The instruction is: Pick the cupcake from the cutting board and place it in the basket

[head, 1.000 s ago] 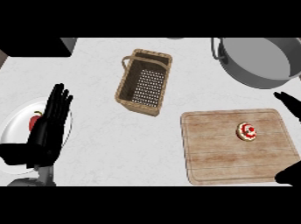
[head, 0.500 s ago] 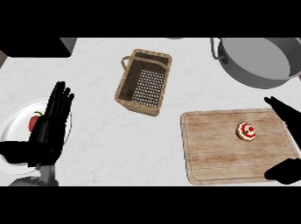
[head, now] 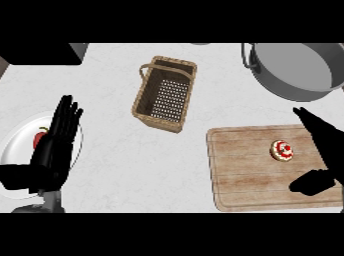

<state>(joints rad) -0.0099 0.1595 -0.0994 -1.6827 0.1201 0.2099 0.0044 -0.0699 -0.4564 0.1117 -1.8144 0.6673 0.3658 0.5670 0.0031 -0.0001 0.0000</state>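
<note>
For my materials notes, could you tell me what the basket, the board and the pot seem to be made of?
Basket: apparently woven wicker, tan, with an open mesh bottom.
Board: looks like pale matte wood, showing grain and plank lines.
Pot: probably grey metal, smooth with a dull sheen.

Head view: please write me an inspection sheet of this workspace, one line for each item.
Surface: pale counter, speckled.
Job's things: cupcake lies on the cutting board, not yet picked; basket stands apart, up and left of the board, nothing seen in it.
Clutter: large grey pot at the upper right; white plate at the left with a red item on it.
Hands: left hand open, resting over the plate; right hand open, beside the cupcake, not touching it.
Cables: nothing seen.
Surroundings: dark block at the upper left; wood strips at both side edges.
</note>
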